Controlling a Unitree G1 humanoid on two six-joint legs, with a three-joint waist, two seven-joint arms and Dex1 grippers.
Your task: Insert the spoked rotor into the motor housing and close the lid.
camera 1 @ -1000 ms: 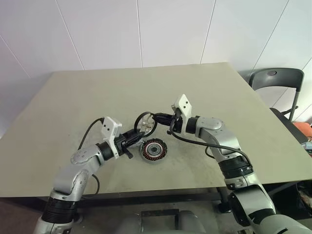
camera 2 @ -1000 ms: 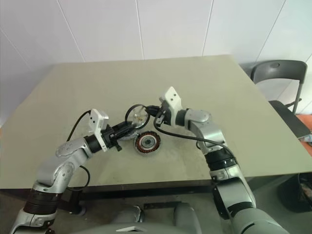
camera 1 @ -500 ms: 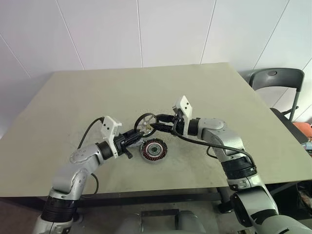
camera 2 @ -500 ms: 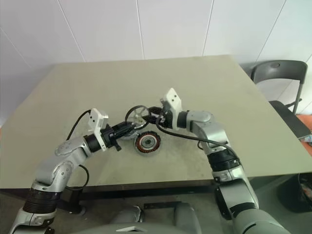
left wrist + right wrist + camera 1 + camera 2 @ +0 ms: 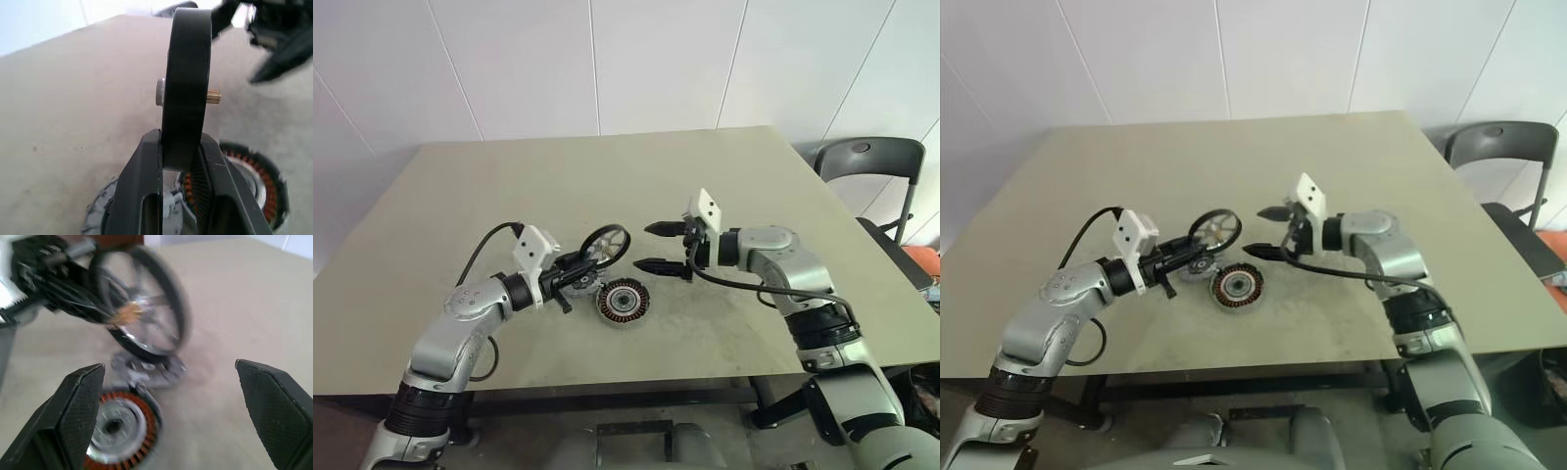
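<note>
The spoked rotor (image 5: 605, 243) stands on edge above the table, and my left gripper (image 5: 587, 264) is shut on the lower part of its black rim (image 5: 185, 73). Just below and to the right, the motor housing (image 5: 623, 301) lies flat with its copper windings up. The grey lid (image 5: 1195, 275) lies on the table under my left gripper, partly hidden by it. My right gripper (image 5: 643, 246) hangs wide open to the right of the rotor, apart from it, fingers pointing at it. From the right wrist I see the rotor (image 5: 146, 313), the lid (image 5: 161, 369) and the housing (image 5: 120, 426).
The beige table (image 5: 724, 176) stretches far behind and to both sides of the parts. A grey chair (image 5: 867, 162) stands off the table's right edge. White wall panels rise behind.
My right gripper has let go of the rotor, opened wide and drawn back to the right. My left gripper has rolled a little while keeping the rotor.
</note>
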